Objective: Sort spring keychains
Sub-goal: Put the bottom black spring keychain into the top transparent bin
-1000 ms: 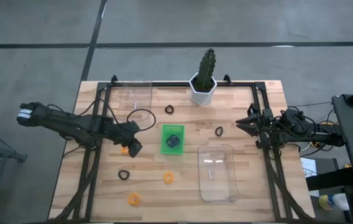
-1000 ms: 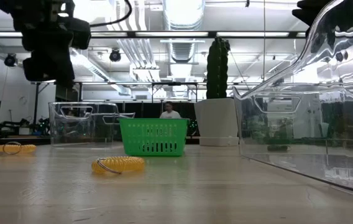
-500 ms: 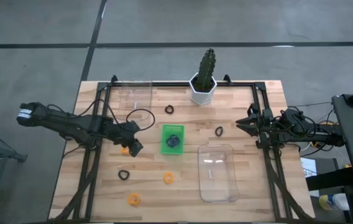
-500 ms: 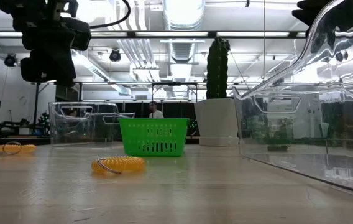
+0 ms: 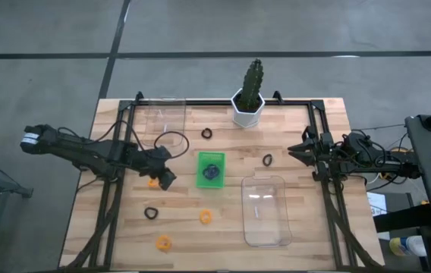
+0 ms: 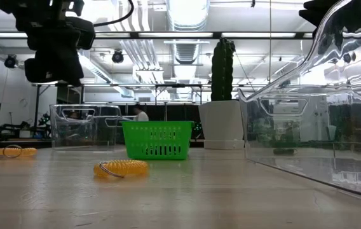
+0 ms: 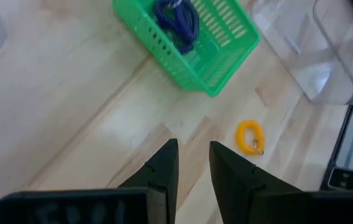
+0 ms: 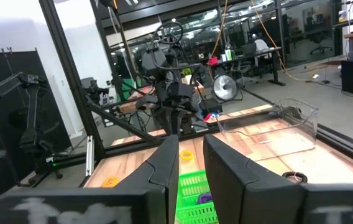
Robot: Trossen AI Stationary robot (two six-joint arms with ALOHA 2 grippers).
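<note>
Spring keychains lie scattered on the wooden table: orange ones (image 5: 206, 217) (image 5: 162, 243) (image 5: 151, 183), black ones (image 5: 207, 133) (image 5: 267, 160) (image 5: 151, 213). A purple one (image 7: 176, 18) lies inside the green tray (image 5: 200, 179) at mid-table. My left gripper (image 5: 165, 181) hangs above the table just left of the tray, slanting down, beside the orange coil; its fingers (image 7: 193, 163) stand slightly apart with nothing between them. My right gripper (image 5: 292, 149) waits level at the table's right side, its fingers (image 8: 191, 152) slightly apart and empty.
One clear bin (image 5: 163, 114) stands at the far left, another (image 5: 266, 210) at the near right. A cactus in a white pot (image 5: 248, 106) stands at the far edge. Black frame rails (image 5: 329, 205) run along both sides. An orange keychain lies between tray and near edge.
Neither gripper nor any keychain has visibly moved. A person far behind the table has walked leftward in the low view.
</note>
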